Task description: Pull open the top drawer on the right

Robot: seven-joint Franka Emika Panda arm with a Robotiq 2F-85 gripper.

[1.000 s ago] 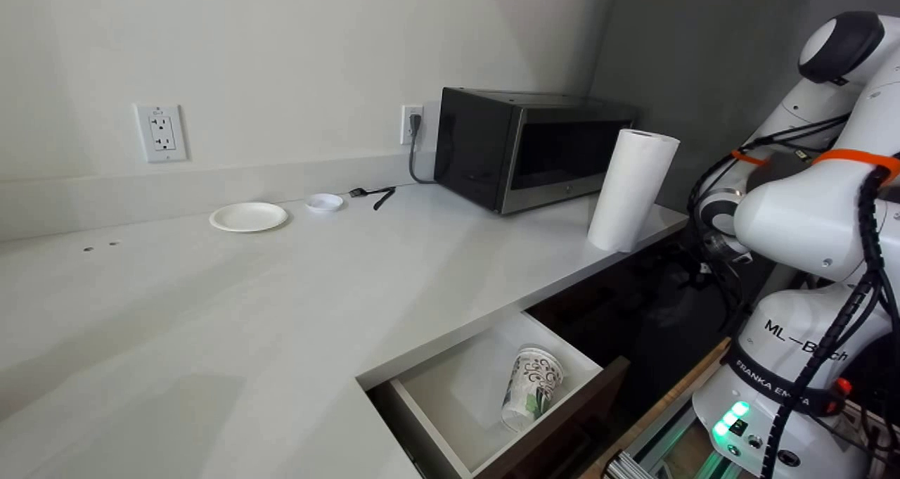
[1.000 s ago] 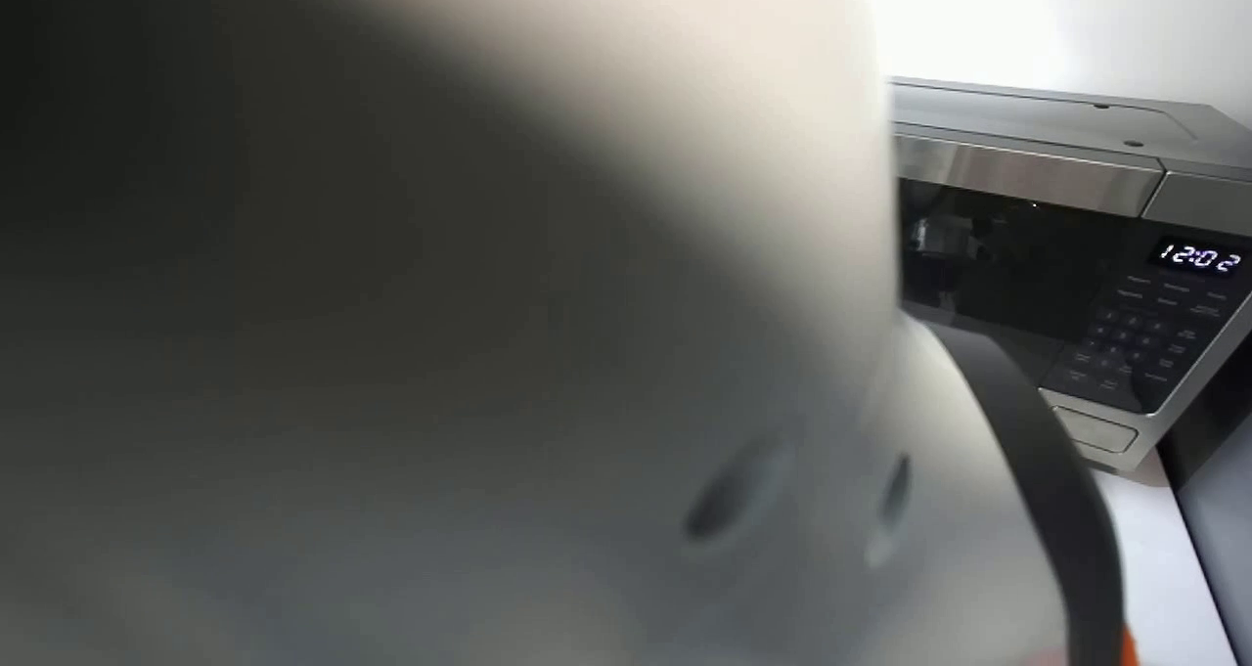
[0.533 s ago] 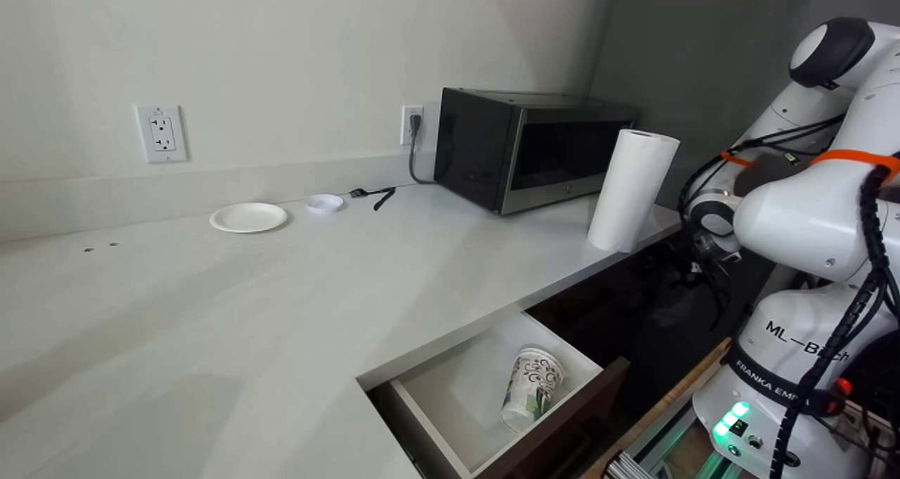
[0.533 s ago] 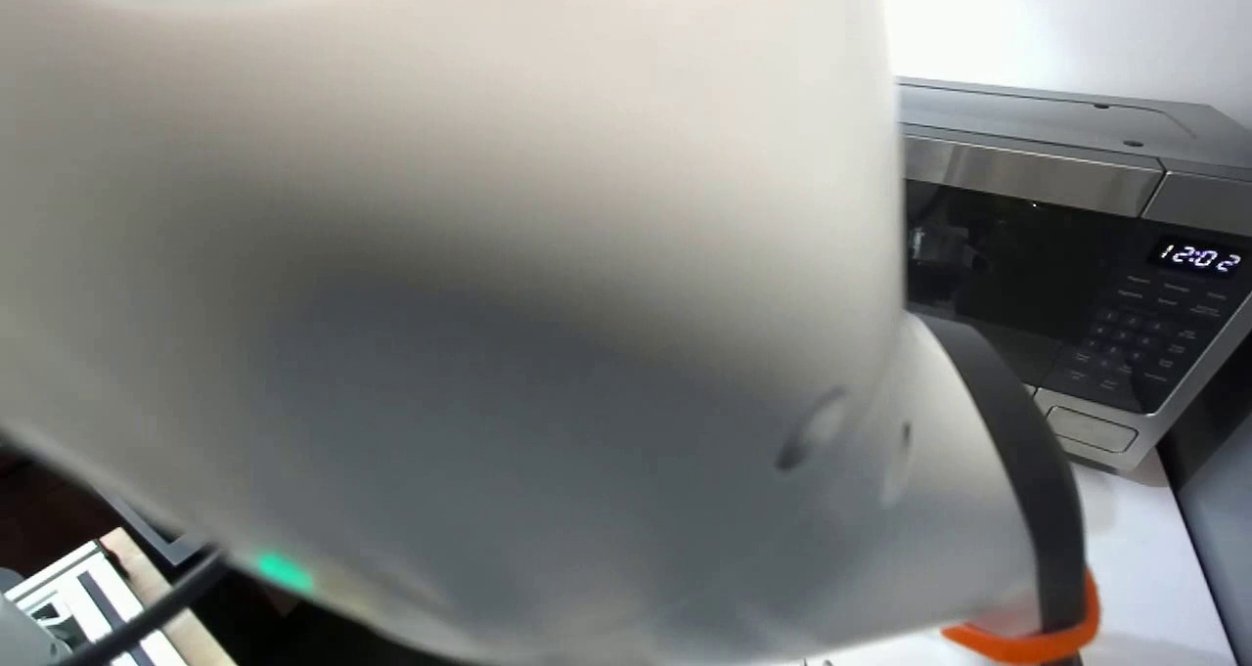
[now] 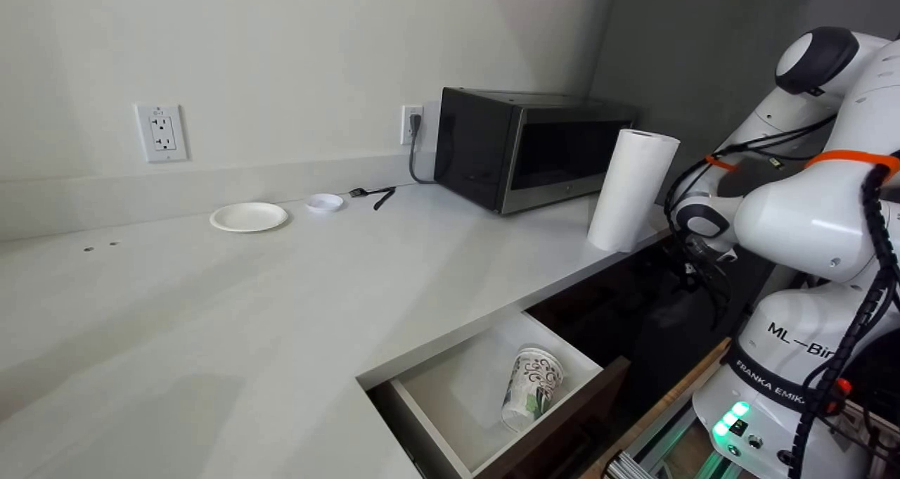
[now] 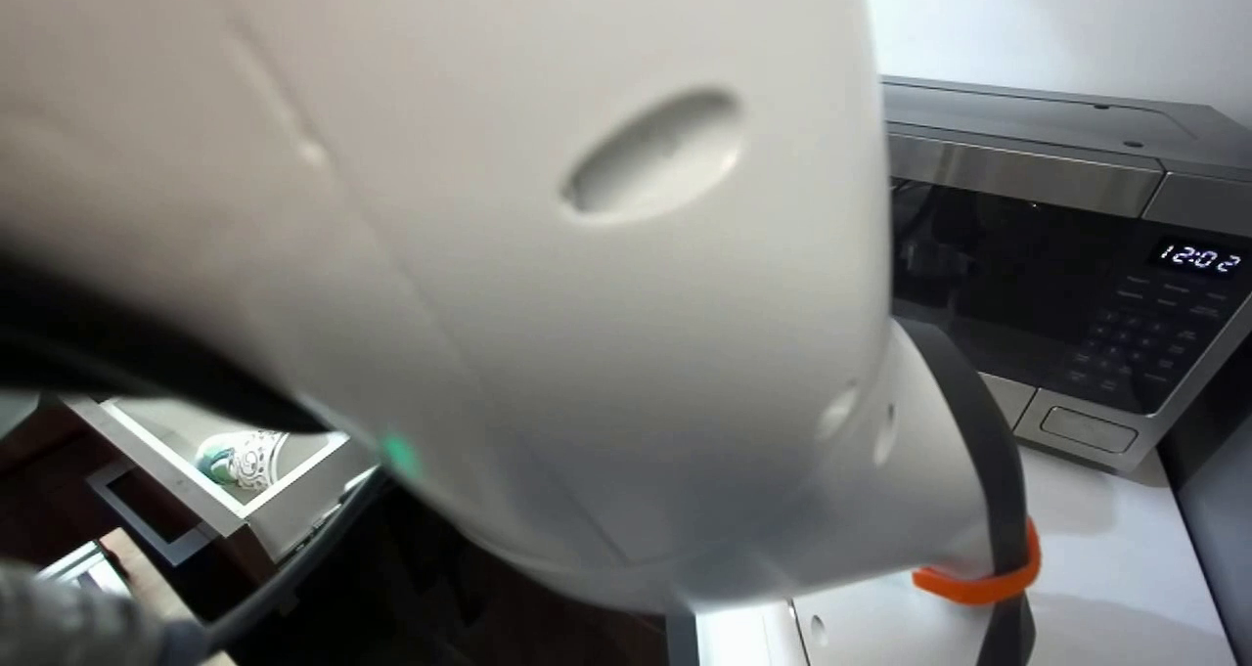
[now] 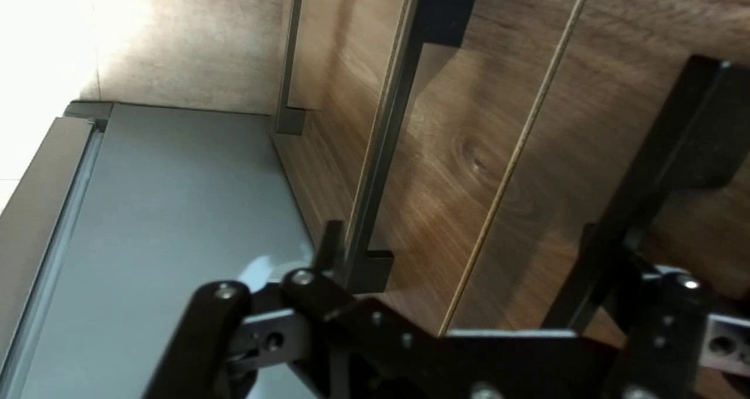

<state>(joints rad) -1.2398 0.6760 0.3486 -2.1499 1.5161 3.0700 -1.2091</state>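
Note:
In the wrist view, brown wood drawer fronts fill the middle and right, with thin seams between them. A dark bar handle lies at the right and another handle left of the middle. My gripper is open, its two fingers wide apart with a wood front and a seam between them. The right finger overlaps the right handle; I cannot tell whether they touch. In an exterior view, the gripper hangs at the counter's front edge by the dark, shadowed drawer fronts.
A neighbouring drawer stands open with a paper cup inside. A paper towel roll stands at the counter edge, close to the arm. A microwave is behind it. The arm hides much of an exterior view.
The arm has lowered slightly and the gripper has moved left in an exterior view, closer to the drawer fronts. In an exterior view, the arm has shifted and uncovered the open drawer with the cup.

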